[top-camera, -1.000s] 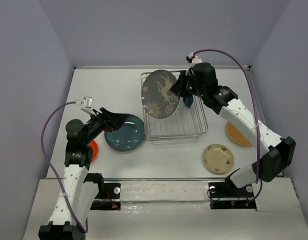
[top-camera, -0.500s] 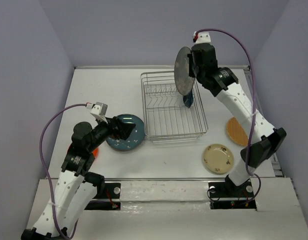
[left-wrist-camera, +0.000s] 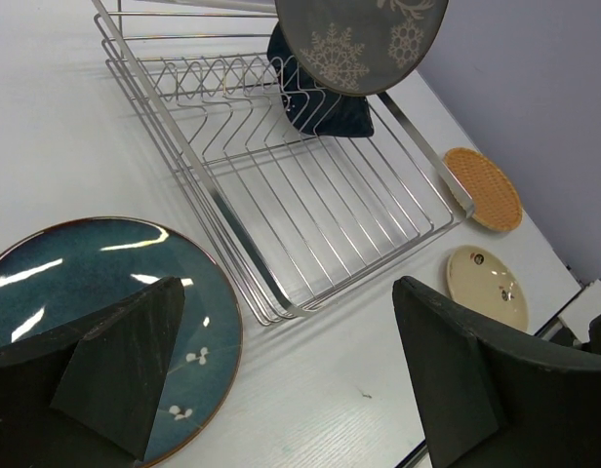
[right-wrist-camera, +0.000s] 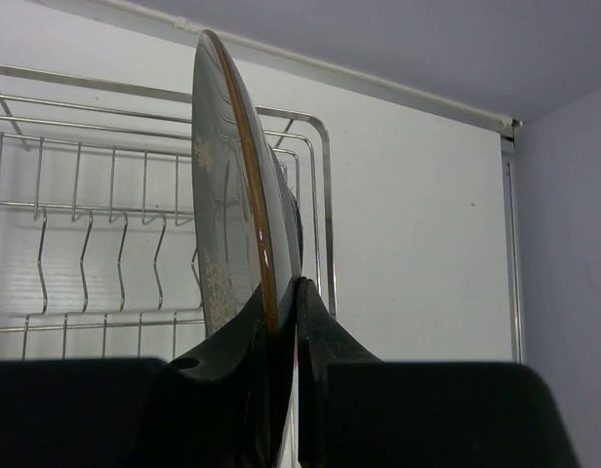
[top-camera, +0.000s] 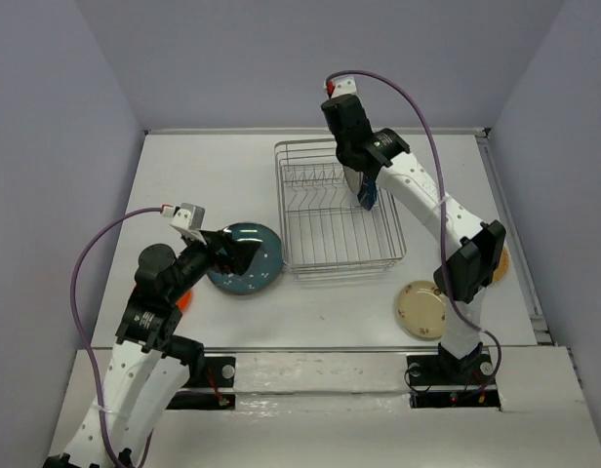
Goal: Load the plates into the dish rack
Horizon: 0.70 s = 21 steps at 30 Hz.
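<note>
The right tool (right-wrist-camera: pixel 284 310) is pinched narrow on the upper rim of the grey plate (right-wrist-camera: pixel 227 195), which stands on edge above the far right part of the rack (right-wrist-camera: pixel 325 195). The grip takes only a thin bite of rim, so the plate may swivel or slide out if the wrist tilts or the plate knocks wire on the way down. The blue plate (left-wrist-camera: pixel 320 97) already leans in the rack just below it, and whether the two touch cannot be told. A descent too close to that side may strike or tip it. If the edge misses the gap between prongs (left-wrist-camera: pixel 232 78), the plate will likely fall flat once let go.

The left tool (left-wrist-camera: pixel 286 292) is spread wide and empty over the near edge of the teal plate (left-wrist-camera: pixel 96 283), which lies on the bench (top-camera: pixel 203 175) just beside the rack's left wall. A careless reach could shove it into the wire.

The right wrist view shows the pinch itself and the plate edge-on. The left wrist view shows the plate's patterned face and how it hangs over the blue plate, along with the tan plate (left-wrist-camera: pixel 484 187) and cream plate (left-wrist-camera: pixel 488 288) lying right of the rack. Only the top view shows the orange plate (top-camera: pixel 181 297), half hidden under the left arm, while there the right arm covers most of the tan plate
</note>
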Motion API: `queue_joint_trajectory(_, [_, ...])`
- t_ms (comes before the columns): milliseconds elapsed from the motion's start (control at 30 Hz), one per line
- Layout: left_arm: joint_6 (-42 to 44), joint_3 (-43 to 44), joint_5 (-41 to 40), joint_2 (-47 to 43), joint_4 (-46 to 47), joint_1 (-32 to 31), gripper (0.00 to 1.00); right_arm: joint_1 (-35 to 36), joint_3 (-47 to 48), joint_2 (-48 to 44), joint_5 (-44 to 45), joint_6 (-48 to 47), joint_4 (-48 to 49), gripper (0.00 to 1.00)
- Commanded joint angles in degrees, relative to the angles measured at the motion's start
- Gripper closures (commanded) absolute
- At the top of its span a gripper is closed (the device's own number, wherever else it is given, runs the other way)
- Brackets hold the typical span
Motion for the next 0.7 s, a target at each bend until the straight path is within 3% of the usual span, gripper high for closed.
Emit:
queue_joint_trajectory(0, [1.1, 1.7, -0.3, -0.5, 1.3, -0.8, 0.01, -0.2, 4.8, -1.5, 7.2, -2.4, 4.1, 0.93])
queue_joint_trajectory(267, [1.1, 1.7, -0.3, -0.5, 1.3, -1.0, 0.01, -0.2, 4.7, 0.7, 9.1, -2.9, 4.0, 0.93])
queue_joint_trajectory(667, [1.0, 1.6, -1.2, -0.4, 1.0, -1.0, 0.01, -0.2, -2.4, 0.4, 2.5, 8.4, 4.0, 0.93])
